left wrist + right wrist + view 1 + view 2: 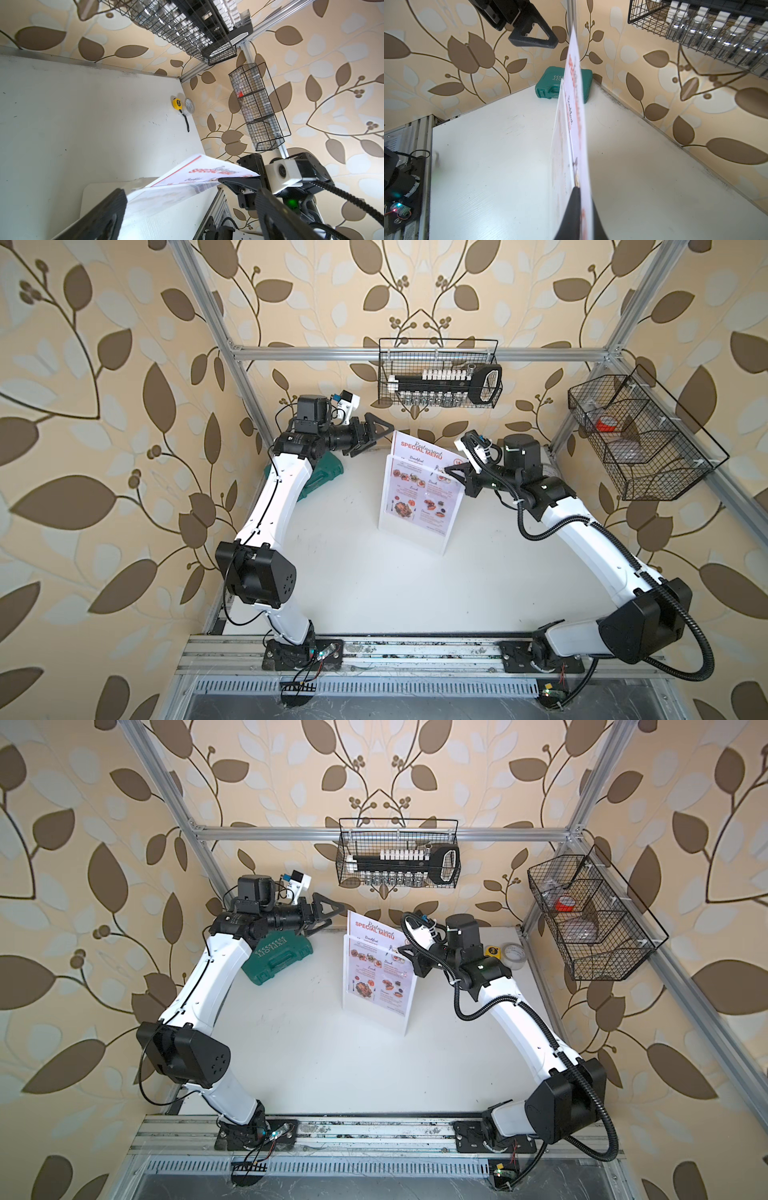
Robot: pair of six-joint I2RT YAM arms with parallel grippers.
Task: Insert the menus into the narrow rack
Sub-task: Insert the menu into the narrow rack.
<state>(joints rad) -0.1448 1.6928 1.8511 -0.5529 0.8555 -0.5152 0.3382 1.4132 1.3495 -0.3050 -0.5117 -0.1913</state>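
A white tabletop sits among walls papered with brown leaves. Low in the right wrist view, the dark fingers of the right gripper are pinched on the edge of the menu. The sheet stands at frame centre with its lower part inside the upright frosted rack and its red heading sticking out above, tilted. At upper left of it, apart from the paper, the left gripper is spread wide and empty. The wire basket at upper centre holds a row of white-capped glass bottles and a black tool. The three-part basket at right has a red-and-white item in its far compartment.
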